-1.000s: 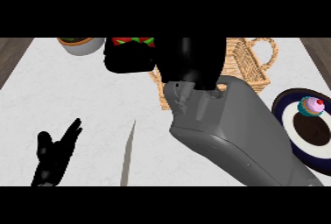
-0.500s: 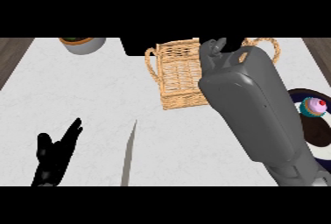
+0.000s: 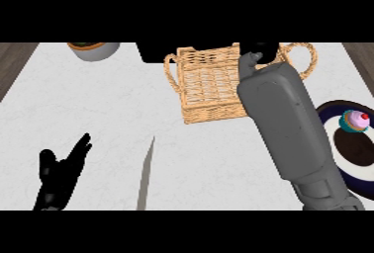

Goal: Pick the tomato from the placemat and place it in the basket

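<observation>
Head view showed the right hand [image 3: 257, 49] stretched over the far right part of the woven basket [image 3: 208, 84], its grey forearm hiding that side of the rim. Only a dark patch of the hand showed at the top of the bench [image 3: 95, 113], so whether its fingers were curled or straight could not be told. The tomato was nowhere visible: not on the bench, not in the part of the basket's floor that showed. It may have been inside the hand or behind the forearm; that could not be settled. A black patch behind the basket may have been the placemat [image 3: 157, 52], though this was uncertain.

Judged from this, the step in hand was the release into the basket. To do it well, the hand should be centred over the basket's open floor rather than its handle or rim, lowered close, and the fingers opened only then, so that a round thing would not roll out.

Counted: one basket with two handles; one dark plate [image 3: 354, 148] at the right edge carrying one cupcake [image 3: 355, 120]; one grey plant pot at the far left; two hands, the left hand [image 3: 60, 173] resting open near the lower left, fingers up.
</observation>
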Available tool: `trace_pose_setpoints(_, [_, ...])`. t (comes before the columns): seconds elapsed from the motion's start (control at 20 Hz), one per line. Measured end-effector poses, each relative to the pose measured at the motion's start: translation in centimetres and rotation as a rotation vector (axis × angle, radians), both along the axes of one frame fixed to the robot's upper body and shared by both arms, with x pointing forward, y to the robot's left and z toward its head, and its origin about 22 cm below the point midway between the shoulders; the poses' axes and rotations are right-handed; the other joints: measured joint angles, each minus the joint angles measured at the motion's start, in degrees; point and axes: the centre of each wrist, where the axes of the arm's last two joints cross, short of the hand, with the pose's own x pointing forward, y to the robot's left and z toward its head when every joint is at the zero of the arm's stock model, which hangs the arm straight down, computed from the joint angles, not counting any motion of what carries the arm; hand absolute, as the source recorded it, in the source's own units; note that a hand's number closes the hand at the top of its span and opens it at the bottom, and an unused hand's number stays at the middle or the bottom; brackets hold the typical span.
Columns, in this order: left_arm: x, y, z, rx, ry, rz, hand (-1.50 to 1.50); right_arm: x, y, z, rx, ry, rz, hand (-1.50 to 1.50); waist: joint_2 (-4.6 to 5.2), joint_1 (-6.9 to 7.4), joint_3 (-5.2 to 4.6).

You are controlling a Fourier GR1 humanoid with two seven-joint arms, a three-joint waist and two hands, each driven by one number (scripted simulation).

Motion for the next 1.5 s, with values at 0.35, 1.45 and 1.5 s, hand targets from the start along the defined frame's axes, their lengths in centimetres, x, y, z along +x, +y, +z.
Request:
trace_pose_setpoints(0.35, [0.1, 0.2, 0.1, -0.003, 0.010, -0.007, 0.00, 1.4, -2.6, -3.9, -0.004, 0.024, -0.033, 1.50, -0.11, -0.15, 0.06])
trace_pose_setpoints(1.45, [-0.2, 0.0, -0.5, 0.003, 0.004, 0.012, 0.00, 1.3, -11.3, -3.6, -0.102, -0.033, -0.174, -1.50, -0.46, -0.95, 0.15])
trace_pose_setpoints(1.5, [-0.2, -0.2, -0.5, 0.001, 0.003, 0.012, 0.00, 1.2, -11.9, -3.2, -0.088, -0.033, -0.193, -1.50, -0.48, -0.99, 0.15])
